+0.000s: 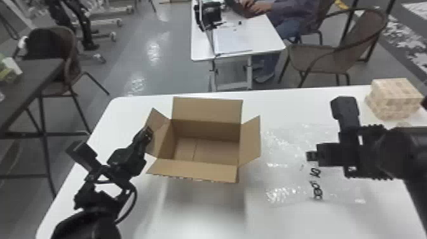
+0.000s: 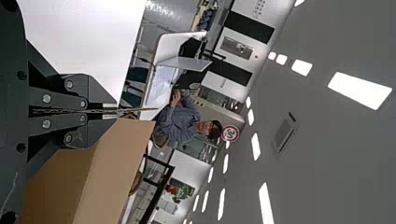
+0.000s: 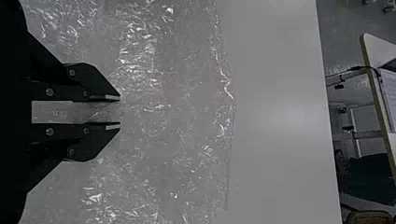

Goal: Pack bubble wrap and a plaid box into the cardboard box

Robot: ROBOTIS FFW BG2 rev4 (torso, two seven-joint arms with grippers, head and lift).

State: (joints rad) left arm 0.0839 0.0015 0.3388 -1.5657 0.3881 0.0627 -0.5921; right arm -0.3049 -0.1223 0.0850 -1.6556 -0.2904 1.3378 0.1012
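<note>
White tabletop (image 1: 197, 209), both claws clamped.
Right gripper (image 1: 309, 155) is shut on the spread bubble wrap (image 1: 282, 181); left gripper (image 1: 148, 133) pinches the cardboard box's (image 1: 203, 171) left flap; beyond, the plaid box (image 1: 395, 98) sits far right.

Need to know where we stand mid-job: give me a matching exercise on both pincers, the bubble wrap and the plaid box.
1. Plaid box
2. Bubble wrap
3. Left pincer
4. Right pincer

A. Shut on 2
B. Table's far right
C. Shut on a flap
D. Spread beside the cardboard box

1-B, 2-D, 3-C, 4-A
</note>
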